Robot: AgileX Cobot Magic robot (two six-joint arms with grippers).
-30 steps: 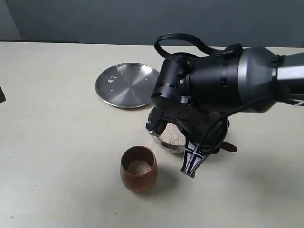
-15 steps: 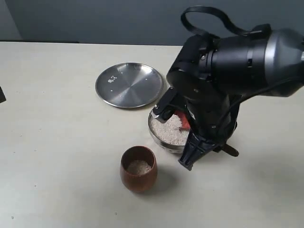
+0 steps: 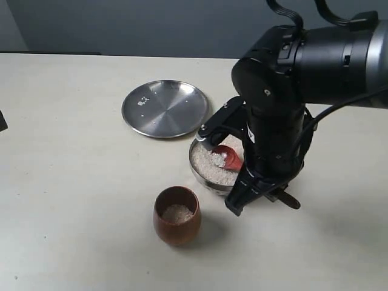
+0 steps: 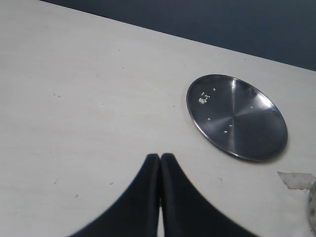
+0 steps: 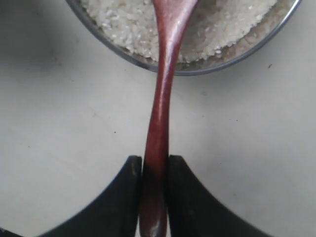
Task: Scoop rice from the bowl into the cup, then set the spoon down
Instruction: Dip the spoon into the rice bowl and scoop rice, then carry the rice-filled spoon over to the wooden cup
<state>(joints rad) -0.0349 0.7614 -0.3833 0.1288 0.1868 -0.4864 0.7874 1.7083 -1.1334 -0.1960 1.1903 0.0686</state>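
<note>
The steel bowl point(image 3: 203, 177) holds a heap of rice point(image 3: 207, 167), also seen in the right wrist view as rice point(image 5: 118, 24) inside the bowl's rim point(image 5: 123, 56). The reddish wooden spoon point(image 5: 160, 108) reaches from my right gripper point(image 5: 154, 163) into that rice. Its head point(image 3: 227, 156) rests in the bowl with a few grains on it. The right gripper is shut on the spoon's handle near its end point(image 3: 292, 202). The brown wooden cup point(image 3: 176, 225) stands in front of the bowl with some rice point(image 3: 177, 213) inside. My left gripper point(image 4: 160, 157) is shut and empty over bare table.
A flat steel plate point(image 3: 165, 109) with a few stray grains lies behind and left of the bowl; the plate point(image 4: 237, 117) also shows in the left wrist view. The bulky right arm point(image 3: 285, 115) hangs over the bowl's right side, hiding most of the spoon's handle.
The right arm has swung up and to the right, uncovering the bowl. The spoon's head now shows in the rice. The cup and plate have not moved.
</note>
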